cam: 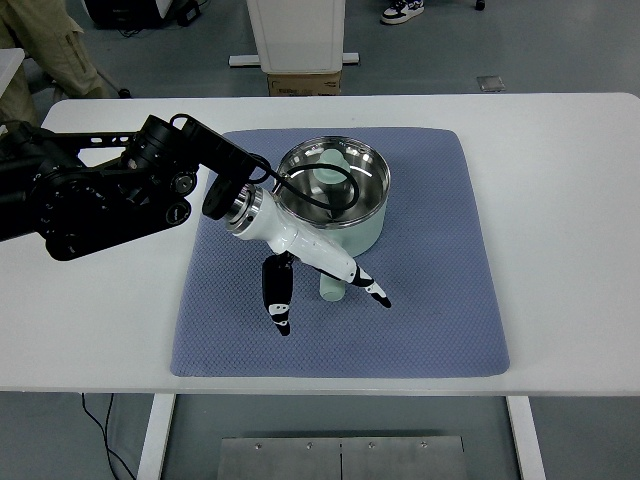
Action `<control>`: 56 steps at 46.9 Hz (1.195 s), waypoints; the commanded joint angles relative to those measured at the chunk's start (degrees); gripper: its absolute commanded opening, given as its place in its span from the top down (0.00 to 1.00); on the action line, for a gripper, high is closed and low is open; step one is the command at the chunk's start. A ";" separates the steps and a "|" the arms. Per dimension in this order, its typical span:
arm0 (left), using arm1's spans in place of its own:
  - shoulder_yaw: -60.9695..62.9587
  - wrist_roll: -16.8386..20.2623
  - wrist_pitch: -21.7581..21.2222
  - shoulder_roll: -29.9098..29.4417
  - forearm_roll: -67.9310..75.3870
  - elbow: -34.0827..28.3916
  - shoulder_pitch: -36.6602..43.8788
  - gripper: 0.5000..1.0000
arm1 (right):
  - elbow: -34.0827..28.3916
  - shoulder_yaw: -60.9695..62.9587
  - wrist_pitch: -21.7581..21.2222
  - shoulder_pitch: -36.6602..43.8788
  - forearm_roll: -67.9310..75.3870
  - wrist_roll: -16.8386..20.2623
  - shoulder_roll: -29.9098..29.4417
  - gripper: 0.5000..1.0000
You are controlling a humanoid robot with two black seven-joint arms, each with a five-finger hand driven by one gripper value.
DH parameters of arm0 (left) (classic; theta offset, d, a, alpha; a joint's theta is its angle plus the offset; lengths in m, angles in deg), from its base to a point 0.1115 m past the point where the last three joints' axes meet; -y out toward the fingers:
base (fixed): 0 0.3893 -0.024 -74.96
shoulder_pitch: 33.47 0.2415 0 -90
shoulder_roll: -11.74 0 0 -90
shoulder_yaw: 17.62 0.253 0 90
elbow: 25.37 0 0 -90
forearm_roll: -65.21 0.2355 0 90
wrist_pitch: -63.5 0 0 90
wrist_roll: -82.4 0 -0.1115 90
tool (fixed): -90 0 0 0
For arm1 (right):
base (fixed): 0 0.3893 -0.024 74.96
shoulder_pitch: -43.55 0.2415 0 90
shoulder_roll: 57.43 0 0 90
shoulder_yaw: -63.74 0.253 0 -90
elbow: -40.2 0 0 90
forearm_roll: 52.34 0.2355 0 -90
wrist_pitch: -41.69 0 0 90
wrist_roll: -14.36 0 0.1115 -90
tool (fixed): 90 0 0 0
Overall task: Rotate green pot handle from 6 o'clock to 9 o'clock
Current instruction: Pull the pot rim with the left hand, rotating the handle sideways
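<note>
A pale green pot (372,232) with a shiny steel inside stands on the far middle of a blue-grey mat (440,300). Its green handle (329,289) points toward the near edge, at about 6 o'clock, mostly hidden under my left hand (333,312). The left arm, black with a white wrist, reaches in from the left across the pot's near-left rim. The hand hovers over the handle, with one black-tipped finger (279,297) spread out left of it and the other right of it. They straddle the handle without closing on it.
The mat lies on a white table (570,200). Behind the table stand a white pedestal (296,35) and a cardboard box (304,84). A person's trouser leg (55,45) shows at top left and a shoe (402,10) at the top.
</note>
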 commanded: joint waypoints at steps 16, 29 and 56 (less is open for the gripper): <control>1.66 0.19 0.00 -0.14 1.15 0.06 -1.65 0.00 | 0.00 0.00 0.00 0.00 0.00 0.00 0.00 0.00; 3.42 0.36 0.00 -0.58 1.15 0.06 -2.53 0.00 | 0.00 0.00 0.00 0.00 0.00 0.00 0.00 0.00; 7.81 0.45 0.00 -1.90 1.15 0.15 -6.31 0.00 | 0.00 0.00 0.00 0.00 0.00 0.00 0.00 0.00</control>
